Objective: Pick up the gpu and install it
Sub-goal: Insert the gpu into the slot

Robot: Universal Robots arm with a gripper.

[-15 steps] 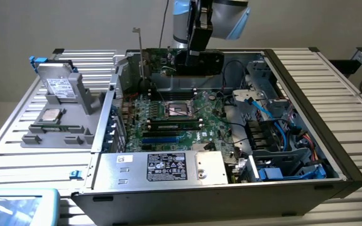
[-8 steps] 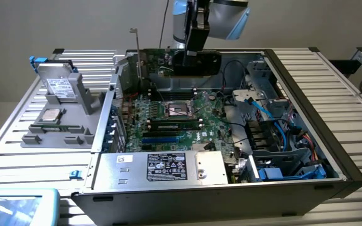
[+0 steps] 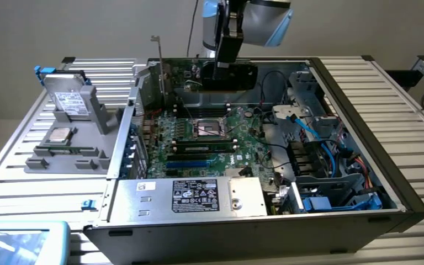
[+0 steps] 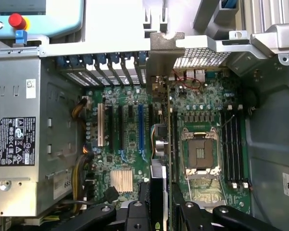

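The gpu [image 3: 197,74] hangs on edge over the back of the open computer case [image 3: 359,105]; its green board, black cooler block and thin silver end bracket [image 3: 156,55] are visible. My gripper [image 3: 227,52] comes down from above and is shut on the card's upper edge. In the wrist view the gpu [image 4: 167,120] appears edge-on between my fingers [image 4: 185,209], above the large green motherboard [image 4: 127,139] and between a blue expansion slot [image 4: 140,125] and the CPU socket [image 4: 201,156]. Its bracket [image 4: 164,55] is still held above the case's rear slot openings. Whether the card touches a slot cannot be told.
A silver power supply [image 3: 197,196] fills the case's front. Cables and drive bays [image 3: 322,165] crowd the exterior view's right side. A grey stand [image 3: 72,143] holding a silver hard drive [image 3: 68,102] sits outside on the exterior view's left. A light-blue pendant [image 3: 20,243] lies at the corner.
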